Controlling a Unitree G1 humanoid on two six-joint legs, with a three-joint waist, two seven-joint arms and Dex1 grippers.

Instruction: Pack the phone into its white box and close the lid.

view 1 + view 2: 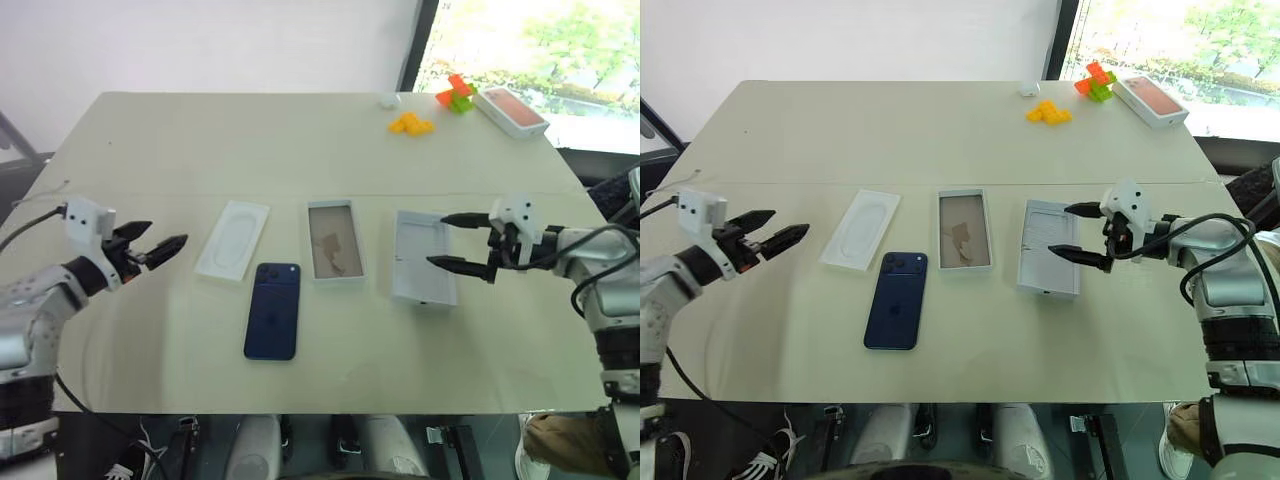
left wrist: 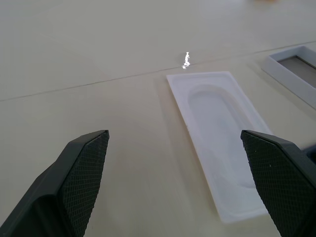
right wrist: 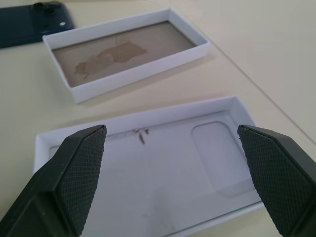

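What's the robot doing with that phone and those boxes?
It is getting ready to pack the phone into the white box. Nothing is held: the left gripper and right gripper are both open. The phone lies on the table, and the lid sits open side up beside the box.

Cream table [image 1: 300, 140], white wall [image 1: 200, 40], window [image 1: 540, 40] (bright greenery outside).
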